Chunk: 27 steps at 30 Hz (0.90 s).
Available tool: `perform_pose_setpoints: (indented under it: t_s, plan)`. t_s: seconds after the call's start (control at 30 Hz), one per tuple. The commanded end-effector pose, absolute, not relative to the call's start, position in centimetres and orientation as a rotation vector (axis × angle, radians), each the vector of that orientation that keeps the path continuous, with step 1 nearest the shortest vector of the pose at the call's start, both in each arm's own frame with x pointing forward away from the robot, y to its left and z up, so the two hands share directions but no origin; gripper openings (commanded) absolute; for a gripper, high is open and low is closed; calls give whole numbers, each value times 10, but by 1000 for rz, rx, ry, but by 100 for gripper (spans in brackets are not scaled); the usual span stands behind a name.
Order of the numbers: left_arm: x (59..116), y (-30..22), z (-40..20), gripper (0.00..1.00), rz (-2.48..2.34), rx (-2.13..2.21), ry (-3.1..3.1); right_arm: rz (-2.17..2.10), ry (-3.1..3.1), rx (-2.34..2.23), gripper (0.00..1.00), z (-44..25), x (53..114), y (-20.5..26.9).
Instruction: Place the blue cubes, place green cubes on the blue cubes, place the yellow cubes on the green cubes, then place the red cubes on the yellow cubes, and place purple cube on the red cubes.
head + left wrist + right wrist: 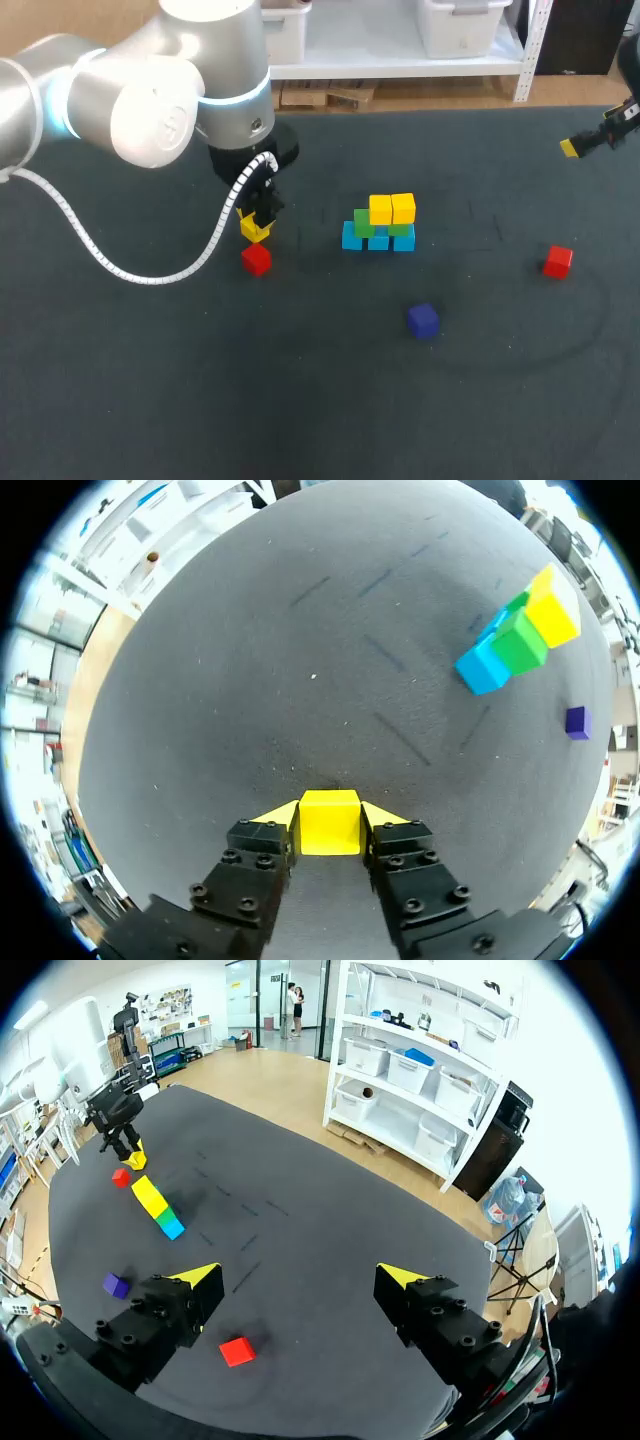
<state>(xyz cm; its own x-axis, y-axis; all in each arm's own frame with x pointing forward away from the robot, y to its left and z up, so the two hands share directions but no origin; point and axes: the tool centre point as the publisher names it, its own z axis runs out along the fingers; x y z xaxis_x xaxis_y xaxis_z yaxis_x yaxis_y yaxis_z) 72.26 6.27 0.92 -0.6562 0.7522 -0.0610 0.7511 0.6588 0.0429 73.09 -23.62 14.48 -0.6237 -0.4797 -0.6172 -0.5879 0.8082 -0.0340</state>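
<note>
Your left gripper (330, 818) is pinching a plain, bright yellow cube (329, 826) left of centre in the head view, just above a red cube (256, 259) in the frame. Your right gripper (298, 1278) is sitting spread wide at upper right.

The stack stands mid-table: blue cubes (378, 240) below, green cubes (366, 222) on them, two yellow cubes (391, 209) on top. Toward the left edge, the left gripper (256, 224) grips a yellow cube (254, 231) just behind a red cube (256, 259). A purple cube (423, 320) lies nearer the front edge, and a second red cube (558, 261) by the right edge.
</note>
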Motion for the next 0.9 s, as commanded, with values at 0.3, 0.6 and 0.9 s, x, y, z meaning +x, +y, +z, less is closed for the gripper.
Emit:
perform_pose_setpoints:
  t_s: [0.3,0.6,0.9]
  plan:
    - [710,29,67,0,-54,1698,2485,225,2364,-783,100,146,730,-236]
    - [693,-15,97,0,-78,2047,2181,225,2364,-783,100,146,730,-236]
    - [686,-47,98,0,-100,2221,2022,225,2364,-783,100,146,730,-236]
